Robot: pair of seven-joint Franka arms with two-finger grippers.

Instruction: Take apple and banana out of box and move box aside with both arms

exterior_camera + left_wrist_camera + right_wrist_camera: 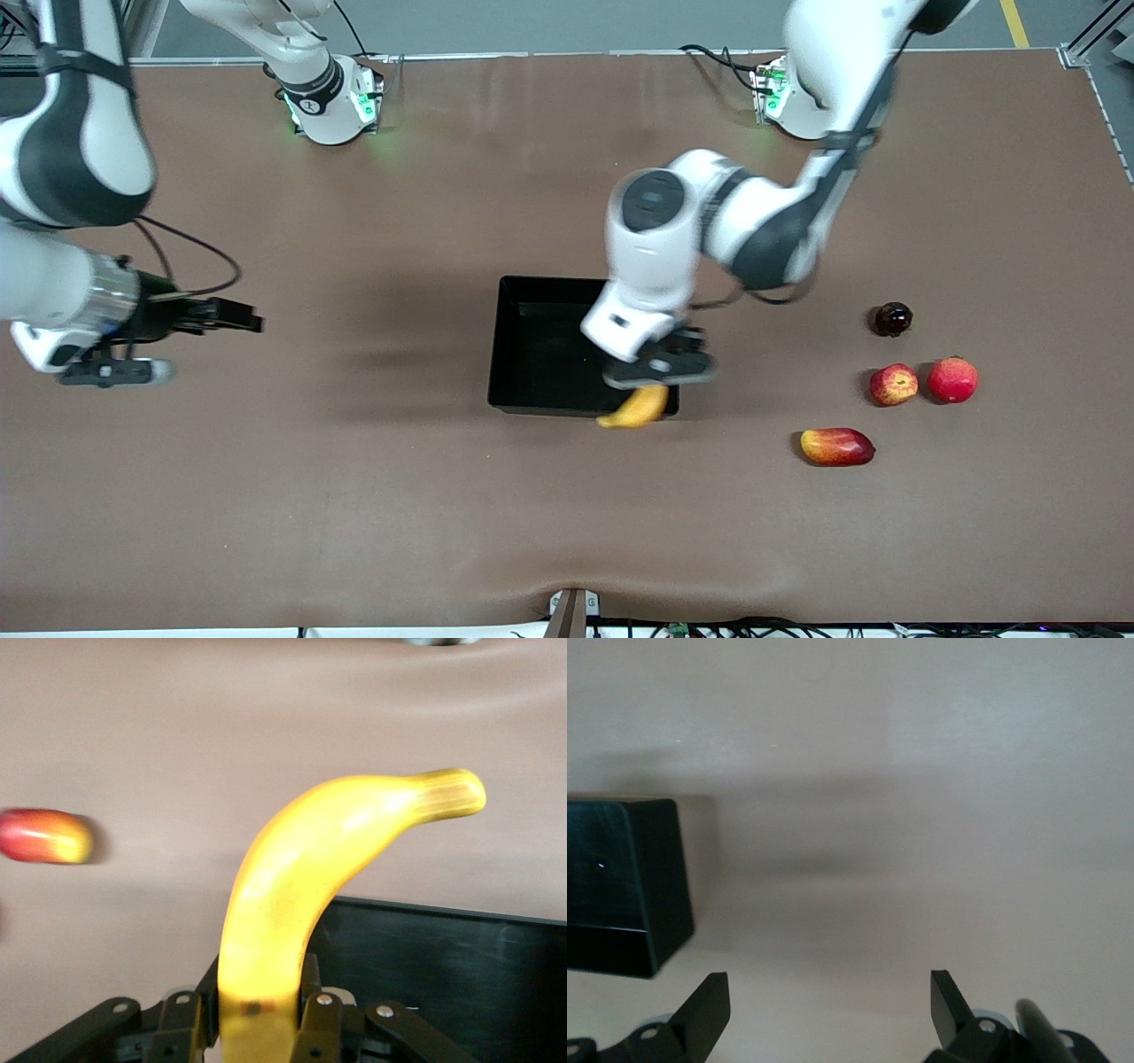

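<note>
We see the left tool (660, 370) clamped on the banana (634, 408), holding it over the edge of the black tray (532, 354) nearest the front camera; the banana's free end pokes out past that wall. The right tool (232, 314) is on the move with its fingers spread wide, holding nothing, over bare surface (354, 496) toward the right arm's end. The small red-yellow apple (893, 385) sits toward the left arm's end, just beside the all-red apple (952, 379), with the mango (837, 446) nearer the front camera.
</note>
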